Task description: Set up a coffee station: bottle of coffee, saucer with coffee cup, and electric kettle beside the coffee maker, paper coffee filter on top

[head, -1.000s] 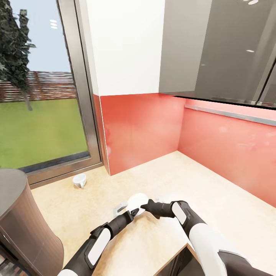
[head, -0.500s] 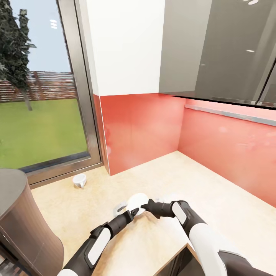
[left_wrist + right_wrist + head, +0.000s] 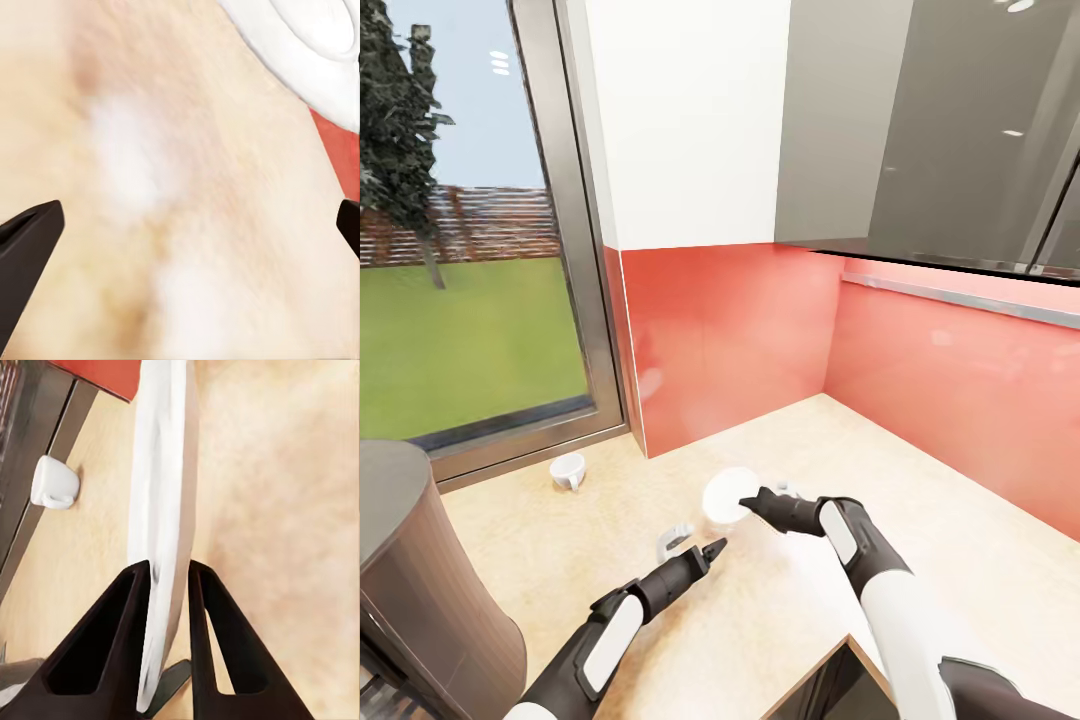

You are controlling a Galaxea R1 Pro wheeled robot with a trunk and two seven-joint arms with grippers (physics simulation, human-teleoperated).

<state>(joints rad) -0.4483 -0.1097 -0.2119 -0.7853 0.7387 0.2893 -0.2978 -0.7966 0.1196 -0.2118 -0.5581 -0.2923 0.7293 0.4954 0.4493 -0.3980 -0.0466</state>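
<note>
The right gripper (image 3: 746,501) has its fingers clamped on the rim of the white saucer (image 3: 729,494), held tilted above the tabletop (image 3: 920,520). The left gripper (image 3: 716,546) hovers nearby, fingers apart. The coffee cup (image 3: 568,471) stands by the window (image 3: 470,330).

No readable txt, labels, brands or nos. anywhere on cabinets, walls or counter.

R gripper (image 3: 752,500) has lifted saucer (image 3: 728,493) away — L gripper (image 3: 716,546) let go, now apart.
</note>
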